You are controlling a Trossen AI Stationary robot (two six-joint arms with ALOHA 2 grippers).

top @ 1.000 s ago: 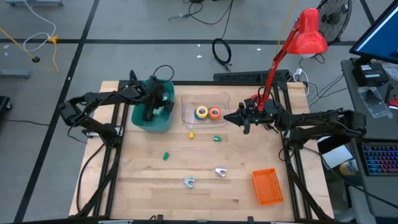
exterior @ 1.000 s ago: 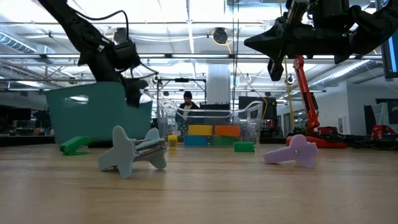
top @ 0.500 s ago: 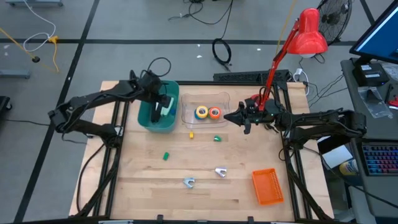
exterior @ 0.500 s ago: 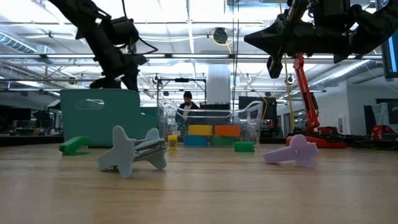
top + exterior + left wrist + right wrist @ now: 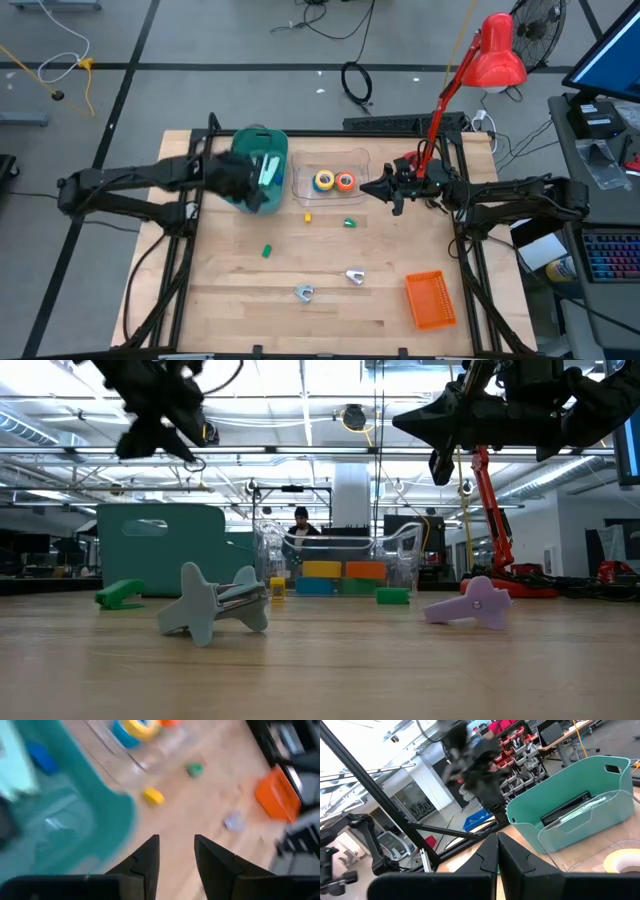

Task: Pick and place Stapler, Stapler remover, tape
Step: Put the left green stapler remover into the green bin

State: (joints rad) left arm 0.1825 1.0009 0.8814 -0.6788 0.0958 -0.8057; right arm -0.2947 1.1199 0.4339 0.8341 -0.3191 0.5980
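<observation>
We see the left gripper (image 5: 243, 187) above the teal bin's (image 5: 262, 150) near edge, jaws parted, apparently empty. Right gripper (image 5: 372, 190), closed, hovers beside the clear tray (image 5: 300, 180) holding tape rolls (image 5: 334, 181).

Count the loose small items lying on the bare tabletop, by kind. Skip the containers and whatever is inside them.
Staple removers: 2
Green pieces: 2
Yellow piece: 1
Total: 5
</observation>
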